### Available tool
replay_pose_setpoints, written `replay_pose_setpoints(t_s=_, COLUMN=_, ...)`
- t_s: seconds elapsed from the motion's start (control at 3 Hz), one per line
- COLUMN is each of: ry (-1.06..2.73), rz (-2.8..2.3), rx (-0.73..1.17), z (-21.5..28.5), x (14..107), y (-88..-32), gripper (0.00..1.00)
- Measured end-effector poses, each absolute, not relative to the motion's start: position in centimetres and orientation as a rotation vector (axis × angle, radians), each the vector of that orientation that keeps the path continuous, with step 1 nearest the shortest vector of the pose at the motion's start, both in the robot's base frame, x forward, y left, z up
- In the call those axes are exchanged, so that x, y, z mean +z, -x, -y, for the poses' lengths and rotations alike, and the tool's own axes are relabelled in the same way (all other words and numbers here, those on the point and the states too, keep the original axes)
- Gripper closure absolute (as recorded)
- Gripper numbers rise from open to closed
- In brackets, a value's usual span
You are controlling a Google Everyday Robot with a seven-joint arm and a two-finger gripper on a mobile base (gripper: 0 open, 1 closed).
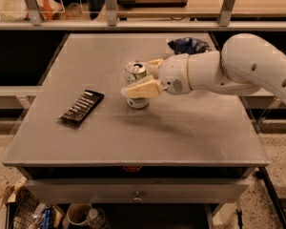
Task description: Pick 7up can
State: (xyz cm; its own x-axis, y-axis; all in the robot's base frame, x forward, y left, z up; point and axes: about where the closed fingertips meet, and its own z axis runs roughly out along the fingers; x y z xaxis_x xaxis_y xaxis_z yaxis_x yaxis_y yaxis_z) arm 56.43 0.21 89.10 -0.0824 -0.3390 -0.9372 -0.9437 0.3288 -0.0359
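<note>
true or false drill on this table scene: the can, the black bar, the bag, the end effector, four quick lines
1. The 7up can stands upright on the table. True.
2. The end effector hovers over the black bar. False: it is at the 7up can, and the bar lies well apart from it.
3. The dark blue snack bag lies near the table's far edge, behind the arm. True.
4. The black bar leans against the 7up can. False: it lies flat on the table with bare surface between the two.
</note>
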Motion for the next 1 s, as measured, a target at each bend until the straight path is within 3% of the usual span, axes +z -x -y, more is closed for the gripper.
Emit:
replay_pose_setpoints(t_s=0.67, ry=1.177, rz=-1.601, rx=0.845, z=-0.6, x=89.7, y=-56.4, gripper=0.85)
replay_pose_setpoints(t_s=1.0, ry=1.170, rz=-1.569, rx=0.883, z=-0.8, x=92.2, y=-57.0, gripper=1.00)
